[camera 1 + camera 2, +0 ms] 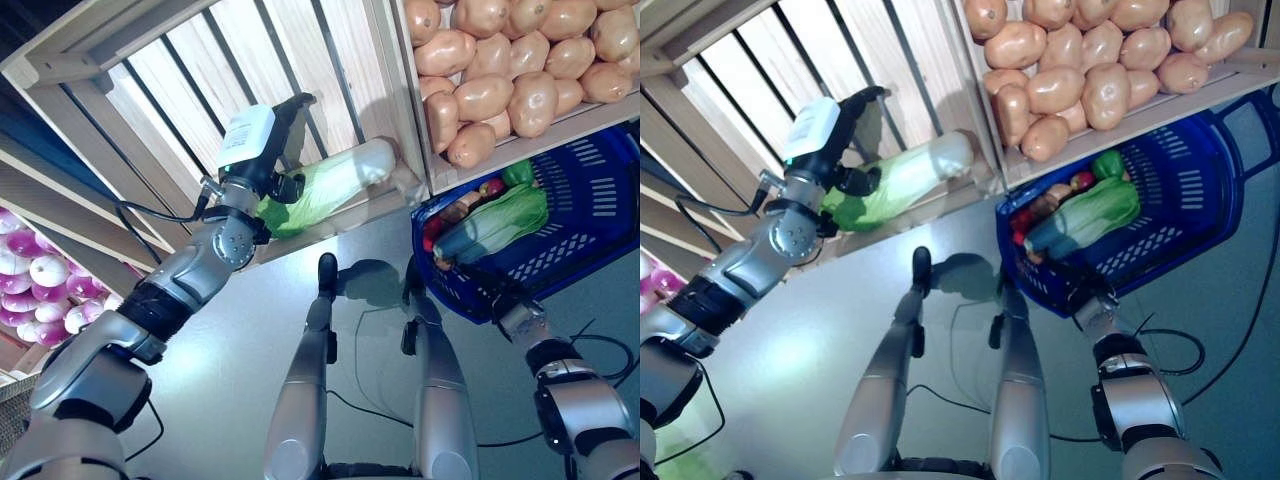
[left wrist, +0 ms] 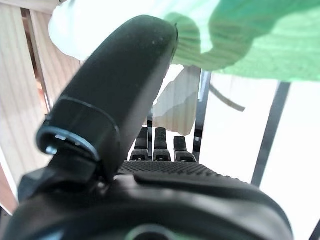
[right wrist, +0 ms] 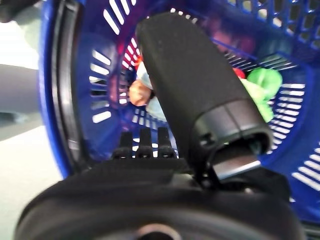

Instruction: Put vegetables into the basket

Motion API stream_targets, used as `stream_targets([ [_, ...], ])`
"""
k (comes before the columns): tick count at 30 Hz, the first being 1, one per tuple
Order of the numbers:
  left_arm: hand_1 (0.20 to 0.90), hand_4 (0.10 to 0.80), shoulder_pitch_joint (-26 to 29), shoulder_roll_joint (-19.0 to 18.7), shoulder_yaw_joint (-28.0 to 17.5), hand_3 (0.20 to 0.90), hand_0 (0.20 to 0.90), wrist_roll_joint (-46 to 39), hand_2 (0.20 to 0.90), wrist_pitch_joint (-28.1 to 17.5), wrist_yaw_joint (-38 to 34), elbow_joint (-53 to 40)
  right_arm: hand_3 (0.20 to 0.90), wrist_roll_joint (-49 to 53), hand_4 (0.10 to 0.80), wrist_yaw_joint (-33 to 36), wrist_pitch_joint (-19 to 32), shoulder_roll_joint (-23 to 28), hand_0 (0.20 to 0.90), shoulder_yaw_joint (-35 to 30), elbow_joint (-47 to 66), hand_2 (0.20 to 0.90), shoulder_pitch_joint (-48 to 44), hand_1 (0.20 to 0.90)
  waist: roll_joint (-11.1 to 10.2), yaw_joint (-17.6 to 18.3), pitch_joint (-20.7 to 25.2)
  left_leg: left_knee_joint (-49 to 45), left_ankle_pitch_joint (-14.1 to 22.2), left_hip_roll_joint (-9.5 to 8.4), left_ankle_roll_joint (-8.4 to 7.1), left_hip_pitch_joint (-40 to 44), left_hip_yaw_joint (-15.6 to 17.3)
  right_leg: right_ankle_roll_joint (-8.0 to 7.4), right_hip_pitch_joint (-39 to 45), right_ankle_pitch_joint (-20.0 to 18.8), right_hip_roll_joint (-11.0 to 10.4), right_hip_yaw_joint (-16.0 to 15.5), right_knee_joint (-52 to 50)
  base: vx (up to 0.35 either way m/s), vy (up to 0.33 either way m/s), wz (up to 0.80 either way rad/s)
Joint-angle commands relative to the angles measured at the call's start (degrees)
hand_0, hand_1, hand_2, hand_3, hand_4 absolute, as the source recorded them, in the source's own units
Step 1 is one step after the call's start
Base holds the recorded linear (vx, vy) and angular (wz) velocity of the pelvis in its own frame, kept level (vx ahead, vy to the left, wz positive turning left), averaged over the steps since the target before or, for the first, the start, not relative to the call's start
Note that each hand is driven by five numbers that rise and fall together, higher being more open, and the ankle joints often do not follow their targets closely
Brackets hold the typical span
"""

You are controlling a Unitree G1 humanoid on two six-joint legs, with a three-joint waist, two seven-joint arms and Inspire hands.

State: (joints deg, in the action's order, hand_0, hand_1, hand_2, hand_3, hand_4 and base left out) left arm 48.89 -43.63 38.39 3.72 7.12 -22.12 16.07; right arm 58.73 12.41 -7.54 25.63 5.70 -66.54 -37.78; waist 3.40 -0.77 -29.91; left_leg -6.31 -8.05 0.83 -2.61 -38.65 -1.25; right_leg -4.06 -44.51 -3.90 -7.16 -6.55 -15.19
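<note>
A long white and green cabbage (image 1: 335, 185) lies in the slatted wooden crate (image 1: 200, 70) of the stand. My left hand (image 1: 270, 150) is at its leafy green end, with the fingers straight up along the slats and the thumb resting against the leaves. The left wrist view shows the thumb (image 2: 120, 90) in front of the cabbage (image 2: 250, 40). The blue plastic basket (image 1: 600, 200) stands on the floor and holds another cabbage (image 1: 495, 225), a green vegetable, red ones and a brown one. My right hand (image 1: 505, 298) is at the basket's near rim (image 3: 65, 100) with straight fingers.
The wooden stand's lower shelf edge (image 1: 520, 150) overhangs the basket's far side. Grey floor (image 1: 230, 340) lies in front of the stand and the basket.
</note>
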Motion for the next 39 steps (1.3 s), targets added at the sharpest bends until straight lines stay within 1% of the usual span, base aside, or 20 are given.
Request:
stream_targets([
  [1, 0.900, 0.800, 5.0, 5.6, -2.4, 0.900, 0.900, -0.9, 0.900, -3.7, -0.5, -4.2, 0.900, -2.4, 0.800, -0.2, -0.3, 1.5, 0.900, 2.3, 0.8, 0.900, 3.7, 0.900, 0.1, 1.8, 0.1, -2.1, 0.5, -4.05, 0.80, -2.9, 1.8, -0.02, 2.9, -2.7, 3.9, 0.0, 3.2, 0.000, 0.000, 0.00],
  [3, 0.900, 0.800, 5.2, 5.8, -2.9, 0.900, 0.900, -0.4, 0.900, -3.4, -1.2, -5.7, 0.900, -2.3, 0.800, 0.0, 0.2, 1.3, 0.900, 2.3, 1.0, 0.900, 3.9, 0.900, 0.1, 1.7, 0.1, -2.4, 0.7, -4.21, 0.88, -3.0, 1.9, 0.07, 2.7, -2.6, 3.9, 0.0, 3.0, 0.000, 0.000, 0.00],
  [5, 0.900, 0.800, 5.2, 5.5, -3.5, 0.900, 0.900, 2.1, 0.900, -3.1, -3.9, -6.9, 0.900, -2.4, 0.800, 0.1, 0.8, 1.0, 0.900, 2.2, 1.1, 0.900, 4.2, 0.900, 0.1, 1.6, 0.1, -2.5, 0.4, -4.31, 0.92, -3.4, 1.8, 0.13, 2.4, -3.0, 3.9, -0.1, 3.0, 0.000, 0.000, 0.00],
  [6, 0.900, 0.800, 5.1, 5.2, -4.0, 0.900, 0.900, 3.4, 0.900, -2.5, -7.0, -7.4, 0.900, -2.5, 0.800, 0.3, 0.8, 1.0, 0.900, 2.2, 1.5, 0.900, 4.4, 0.900, 0.1, 1.6, 0.1, -2.5, 0.4, -4.37, 0.95, -3.3, 1.7, 0.16, 2.4, -3.0, 3.9, -0.2, 3.1, 0.040, -0.030, 0.00],
  [8, 0.900, 0.800, 4.5, 4.4, -6.0, 0.900, 0.900, 8.3, 0.900, -0.9, -16.0, -8.6, 0.900, -2.3, 0.800, 0.8, 1.5, 0.4, 0.900, 2.2, 2.2, 0.900, 5.4, 0.900, 0.0, 1.2, 0.1, -2.6, 1.0, -4.46, 1.00, -3.0, 1.5, 0.18, 2.8, -2.3, 3.8, -0.4, 2.8, 0.030, -0.040, 0.00],
  [10, 0.900, 0.800, 4.0, 2.7, -8.9, 0.900, 0.900, 13.3, 0.900, -1.2, -23.1, -9.6, 0.900, -1.4, 0.800, 1.8, 2.2, -0.5, 0.900, 2.3, 3.5, 0.900, 6.6, 0.900, -0.3, 0.8, 0.1, -3.2, 1.1, -4.64, 1.10, -3.5, 1.1, 0.33, 2.4, -2.2, 3.7, -0.6, 2.6, 0.003, -0.067, 0.01],
  [11, 0.900, 0.800, 3.3, 2.4, -10.2, 0.900, 0.900, 14.0, 0.900, -1.6, -24.9, -10.2, 0.900, -1.2, 0.800, 2.2, 2.5, -1.0, 0.900, 2.4, 4.1, 0.900, 7.4, 0.900, -0.4, 0.7, 0.1, -3.8, 1.7, -4.75, 1.08, -3.4, 0.9, 0.36, 2.6, -1.7, 3.6, -0.7, 2.2, 0.004, -0.070, 0.03],
  [13, 0.900, 0.800, 2.4, 2.4, -11.8, 0.900, 0.900, 15.9, 0.900, -2.4, -27.2, -10.9, 0.900, -1.2, 0.800, 3.0, 2.8, -1.9, 0.900, 2.3, 5.1, 0.900, 7.8, 0.900, -0.5, 0.5, 0.1, -4.2, 1.4, -4.90, 1.05, -4.1, 0.6, 0.44, 2.0, -2.1, 3.5, -1.0, 2.1, -0.003, -0.043, 0.02],
  [15, 0.900, 0.800, 0.5, 3.0, -13.9, 0.900, 0.900, 19.8, 0.900, -2.5, -31.0, -12.5, 0.900, -0.1, 0.800, 3.9, 2.5, -2.9, 0.900, 2.2, 7.0, 0.900, 8.8, 0.900, -0.9, 0.2, 0.1, -4.7, 2.2, -4.97, 1.01, -3.9, 0.1, 0.34, 2.2, -1.4, 3.4, -1.2, 1.4, 0.018, -0.045, 0.00],
  [18, 0.900, 0.800, 0.0, 3.6, -15.1, 0.900, 0.900, 23.8, 0.900, -2.9, -33.5, -13.0, 0.900, 0.2, 0.800, 3.7, 2.9, -3.9, 0.900, 2.7, 8.2, 0.900, 8.8, 0.900, -1.3, 0.0, 0.1, -5.0, 2.0, -4.94, 0.98, -4.7, -0.1, 0.44, 1.5, -1.6, 3.5, -1.5, 1.1, -0.001, -0.040, 0.00],
  [20, 0.900, 0.800, 0.2, 4.2, -14.8, 0.900, 0.900, 24.0, 0.900, -3.1, -32.5, -13.6, 0.900, -0.3, 0.800, 4.6, 2.4, -4.3, 0.900, 3.3, 9.5, 0.900, 8.6, 0.900, -1.6, 0.1, 0.1, -4.8, 2.0, -4.86, 0.97, -4.7, -0.1, 0.43, 1.5, -1.6, 3.6, -1.6, 1.1, 0.000, 0.000, 0.00],
  [23, 0.900, 0.800, -0.1, 5.3, -14.5, 0.900, 0.900, 21.6, 0.900, -4.8, -28.4, -14.7, 0.900, -0.4, 0.800, 5.7, 2.4, -4.7, 0.900, 3.7, 10.8, 0.900, 8.7, 0.900, -1.8, 0.2, 0.1, -4.4, 1.9, -4.86, 0.97, -4.5, 0.1, 0.48, 1.5, -1.6, 4.0, -1.4, 1.2, 0.000, 0.000, 0.00],
  [24, 0.900, 0.800, -0.7, 5.5, -14.1, 0.900, 0.900, 20.3, 0.900, -5.0, -26.1, -15.2, 0.900, -0.5, 0.800, 5.7, 2.6, -4.7, 0.900, 3.7, 10.8, 0.900, 9.2, 0.900, -1.7, 0.2, 0.1, -4.4, 2.5, -4.92, 0.98, -4.0, 0.1, 0.38, 1.9, -1.1, 4.0, -1.4, 1.0, 0.000, 0.000, 0.00],
  [25, 0.900, 0.800, -1.1, 6.0, -13.5, 0.900, 0.900, 17.0, 0.900, -5.8, -22.2, -15.2, 0.900, -0.7, 0.800, 5.7, 2.8, -4.9, 0.900, 3.6, 10.7, 0.900, 9.3, 0.900, -1.6, 0.2, 0.1, -4.4, 2.4, -4.98, 1.00, -4.0, 0.1, 0.31, 1.9, -1.2, 4.0, -1.4, 1.0, 0.000, 0.000, 0.00],
  [26, 0.900, 0.800, -1.4, 6.4, -13.2, 0.900, 0.900, 13.0, 0.900, -6.0, -18.4, -15.3, 0.900, -1.1, 0.800, 5.7, 2.8, -4.8, 0.900, 3.5, 10.6, 0.900, 9.2, 0.900, -1.6, 0.2, 0.1, -4.4, 2.3, -4.95, 0.98, -4.1, 0.2, 0.26, 1.8, -1.3, 4.0, -1.5, 1.1, 0.000, 0.000, 0.00],
  [28, 0.900, 0.800, -2.3, 7.3, -11.7, 0.900, 0.900, 8.4, 0.900, -5.7, -11.9, -15.8, 0.900, -1.5, 0.800, 5.7, 2.7, -4.6, 0.900, 3.1, 10.5, 0.900, 8.8, 0.900, -1.2, 0.3, 0.1, -4.0, 1.7, -5.02, 1.03, -4.4, 0.4, 0.20, 1.5, -2.0, 4.0, -1.6, 1.5, 0.000, 0.000, 0.00],
  [30, 0.900, 0.800, -3.0, 8.0, -10.1, 0.900, 0.900, 6.2, 0.900, -5.3, -6.6, -15.7, 0.900, -2.0, 0.800, 5.5, 2.3, -4.3, 0.900, 2.6, 9.9, 0.900, 8.8, 0.900, -0.9, 0.4, 0.1, -3.9, 2.0, -5.08, 1.07, -3.9, 0.6, 0.13, 2.0, -1.7, 4.0, -1.5, 1.5, 0.002, 0.020, 0.00],
  [31, 0.900, 0.800, -3.0, 8.0, -9.4, 0.900, 0.900, 4.8, 0.900, -5.1, -5.0, -15.8, 0.900, -2.4, 0.800, 5.1, 2.0, -3.8, 0.900, 2.3, 9.4, 0.900, 8.4, 0.900, -0.7, 0.5, 0.1, -3.8, 1.6, -5.09, 1.11, -4.2, 0.8, 0.21, 1.7, -2.2, 4.0, -1.5, 1.7, 0.007, 0.051, 0.00],
  [34, 0.900, 0.800, -3.0, 8.4, -7.6, 0.900, 0.900, 2.4, 0.900, -3.6, -1.0, -15.9, 0.900, -3.0, 0.800, 4.1, 1.4, -2.9, 0.900, 1.8, 7.4, 0.900, 8.0, 0.900, -0.1, 0.5, 0.1, -3.9, 1.9, -5.17, 1.22, -3.7, 1.1, 0.15, 2.2, -1.7, 4.0, -1.4, 1.5, 0.017, 0.040, -0.01],
  [39, 0.900, 0.800, -1.1, 7.6, -5.3, 0.900, 0.900, -0.9, 0.900, -1.5, 2.1, -14.8, 0.900, -3.4, 0.800, 2.3, 0.9, -1.3, 0.900, 2.1, 4.6, 0.900, 6.3, 0.900, 0.5, 0.8, 0.1, -4.4, 1.7, -5.02, 1.29, -3.9, 1.6, 0.32, 1.9, -1.8, 4.0, -0.9, 1.3, 0.002, 0.006, -0.01],
])
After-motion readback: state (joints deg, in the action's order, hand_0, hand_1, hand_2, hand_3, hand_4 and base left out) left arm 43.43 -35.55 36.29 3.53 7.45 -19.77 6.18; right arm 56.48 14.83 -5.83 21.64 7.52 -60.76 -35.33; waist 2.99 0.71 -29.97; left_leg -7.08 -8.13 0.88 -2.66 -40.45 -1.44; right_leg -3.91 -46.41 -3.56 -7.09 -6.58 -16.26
